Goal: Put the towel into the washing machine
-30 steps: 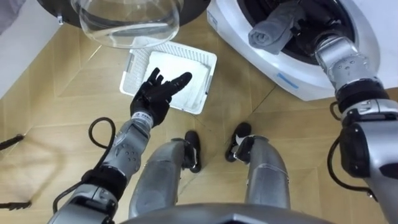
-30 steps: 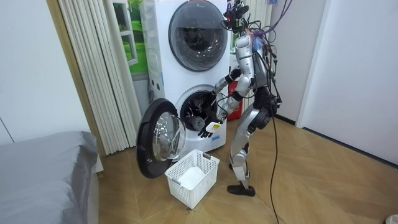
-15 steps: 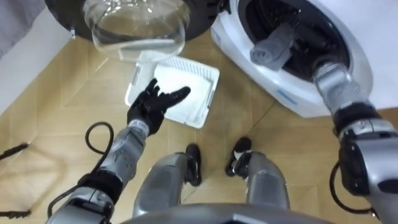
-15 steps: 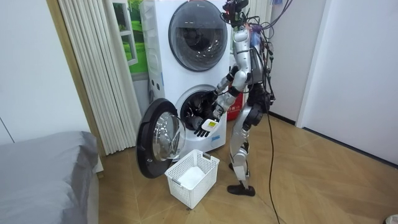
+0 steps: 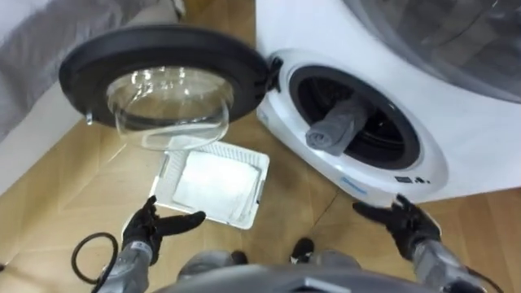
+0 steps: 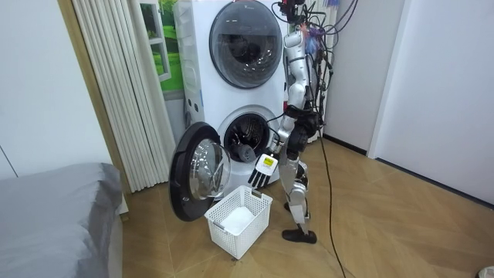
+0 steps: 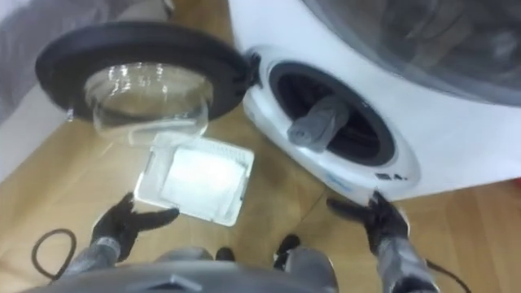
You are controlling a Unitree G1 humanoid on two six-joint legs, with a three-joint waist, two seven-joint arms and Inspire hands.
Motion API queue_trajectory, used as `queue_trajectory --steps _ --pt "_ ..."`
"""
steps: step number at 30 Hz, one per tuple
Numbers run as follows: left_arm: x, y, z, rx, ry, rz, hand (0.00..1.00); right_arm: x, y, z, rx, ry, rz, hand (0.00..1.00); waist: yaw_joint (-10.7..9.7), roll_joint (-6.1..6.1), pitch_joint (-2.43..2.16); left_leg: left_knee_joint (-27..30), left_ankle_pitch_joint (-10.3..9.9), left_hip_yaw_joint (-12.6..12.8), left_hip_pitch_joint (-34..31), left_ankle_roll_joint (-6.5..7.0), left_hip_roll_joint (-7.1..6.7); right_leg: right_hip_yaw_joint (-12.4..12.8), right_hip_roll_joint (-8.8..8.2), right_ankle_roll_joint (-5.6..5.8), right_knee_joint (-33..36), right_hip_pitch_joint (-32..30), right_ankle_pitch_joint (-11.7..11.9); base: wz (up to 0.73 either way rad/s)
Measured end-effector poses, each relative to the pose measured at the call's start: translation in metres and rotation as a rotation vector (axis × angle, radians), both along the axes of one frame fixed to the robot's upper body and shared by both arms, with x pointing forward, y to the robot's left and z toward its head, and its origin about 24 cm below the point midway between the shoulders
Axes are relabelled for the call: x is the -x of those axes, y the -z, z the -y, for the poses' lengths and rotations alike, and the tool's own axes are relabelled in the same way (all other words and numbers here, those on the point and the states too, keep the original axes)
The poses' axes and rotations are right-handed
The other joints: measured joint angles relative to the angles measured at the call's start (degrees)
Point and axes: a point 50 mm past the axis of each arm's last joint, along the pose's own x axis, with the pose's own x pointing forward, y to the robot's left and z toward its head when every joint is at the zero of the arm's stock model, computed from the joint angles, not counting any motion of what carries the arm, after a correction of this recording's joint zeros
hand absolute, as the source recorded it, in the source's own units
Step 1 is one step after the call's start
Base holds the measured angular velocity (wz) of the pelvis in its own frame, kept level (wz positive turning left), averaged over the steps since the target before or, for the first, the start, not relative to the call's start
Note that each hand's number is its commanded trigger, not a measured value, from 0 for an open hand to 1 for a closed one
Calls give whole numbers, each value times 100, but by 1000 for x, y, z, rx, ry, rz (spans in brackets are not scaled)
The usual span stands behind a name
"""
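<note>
Held left hand and right hand open-fingered, empty; judged towel on drum rim needing a deeper push.

Towel: plain mid-grey, no pattern.
Washing machine: white casing; drum opening black inside; a small blue strip on the front below the opening.
Door: black ring round a clear, colourless glass bowl.
Basket: white, walls a fine open lattice. The cloth in it is plain white.
Floor: light tan wood, boards in a herringbone pattern with darker seams.
Left hand and right hand: black.
Bed cover: plain grey.
Curtain: cream, vertical pleats.
Walls: white.
Upper machine: white, with a dark round window.
</note>
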Motion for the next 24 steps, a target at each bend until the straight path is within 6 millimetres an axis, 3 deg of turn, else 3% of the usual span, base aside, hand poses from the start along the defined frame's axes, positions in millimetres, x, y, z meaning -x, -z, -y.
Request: queue_trajectory --steps 2,7,13,24 --pt "11 3 -5 -47 6 -53 0 17 4 -1 10 -29 -64 0 -24 -27 0 -89 -12 18 216 -20 12 47 51 12 -106 218 7 -5" --pt "32 4 -15 -138 7 -122 0 34 10 -11 -9 -29 -124 0 -115 23 7 -193 -52 121 579 -81 78 129 167 29 -291 585 21 -11" --pt "48 6 -13 -156 -22 -172 0 40 12 -15 -12 -21 -137 0 -195 20 17 -225 -59 138 716 -99 93 167 214 26 -327 671 19 -2" --pt "54 9 -8 -157 23 -220 0 41 15 -22 -45 -69 -168 0 -268 -60 37 -331 -90 141 963 -149 133 254 309 29 -488 930 17 0"
